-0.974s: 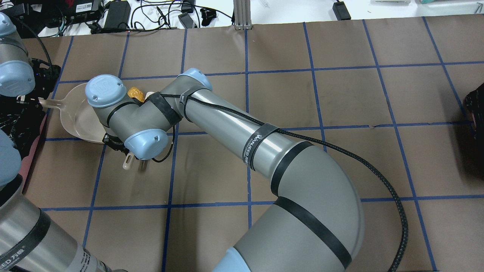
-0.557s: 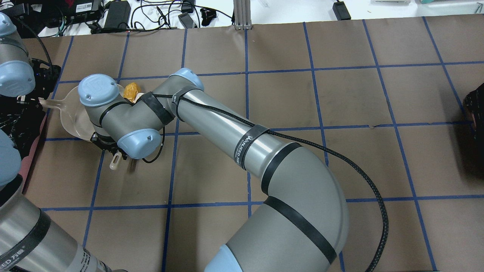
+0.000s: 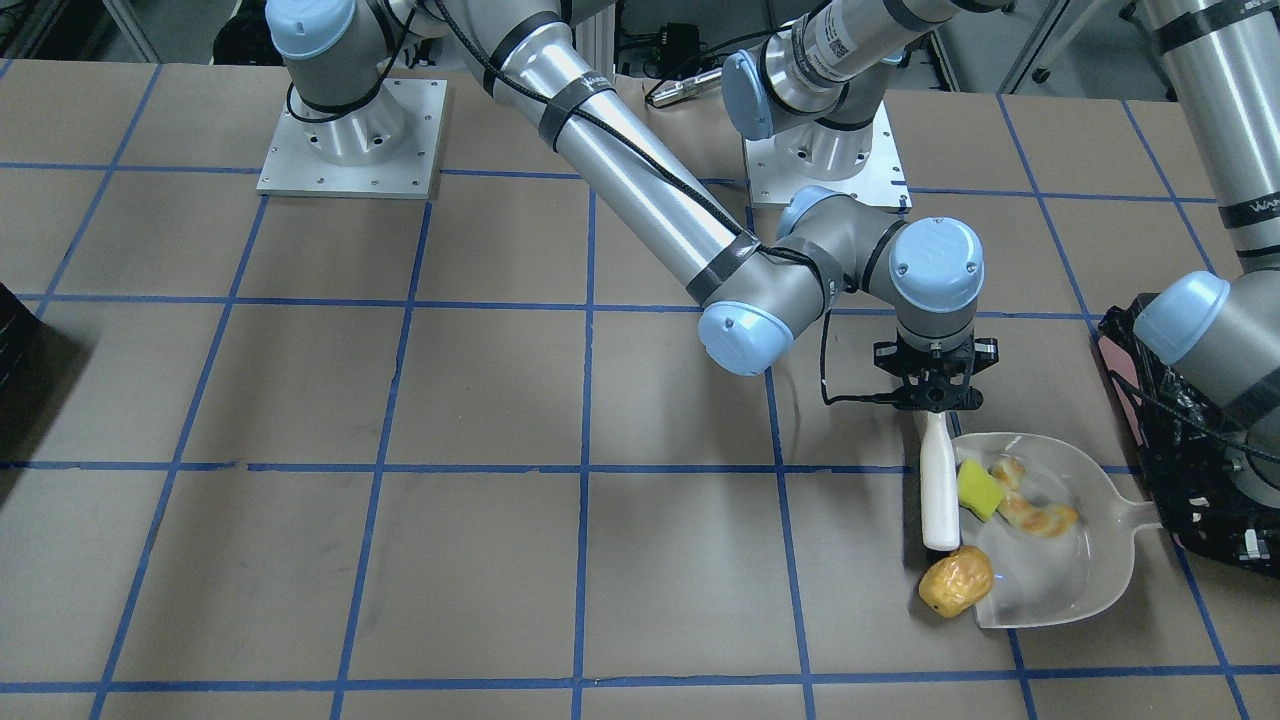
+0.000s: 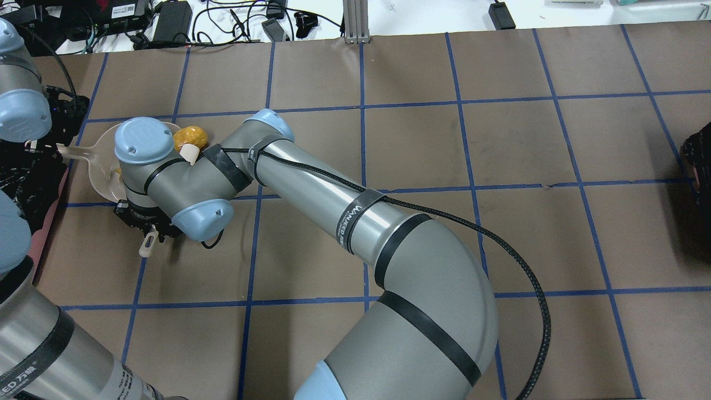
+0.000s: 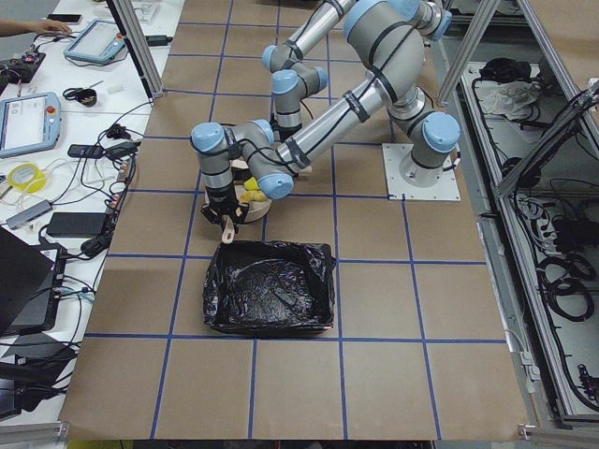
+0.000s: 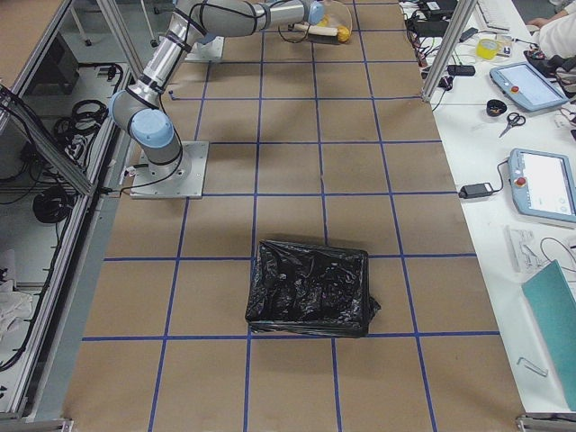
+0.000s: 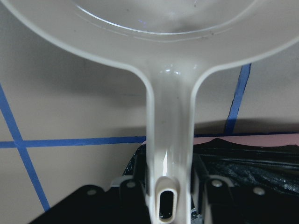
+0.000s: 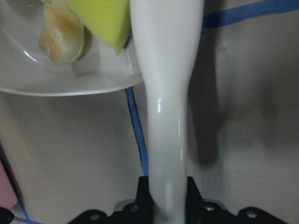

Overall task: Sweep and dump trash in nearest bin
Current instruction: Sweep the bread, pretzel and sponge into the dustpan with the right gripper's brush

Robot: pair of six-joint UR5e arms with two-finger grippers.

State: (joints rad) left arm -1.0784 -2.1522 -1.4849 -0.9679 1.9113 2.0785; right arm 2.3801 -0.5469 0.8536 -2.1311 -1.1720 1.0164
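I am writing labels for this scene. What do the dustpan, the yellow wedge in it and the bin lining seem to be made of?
Dustpan: apparently hard plastic, off-white and glossy; light glints on its smooth handle.
Yellow wedge: probably foam sponge, matte, with no shine.
Bin lining: thin plastic film, black and shiny, with many crinkles.

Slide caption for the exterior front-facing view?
Right tool holds sweeper; sponge, pastry inside dustpan, potato-like lump at its lip.

Brown table (image 4: 555, 139) gridded with blue tape (image 3: 300, 467), white side bench (image 6: 549, 130) alongside
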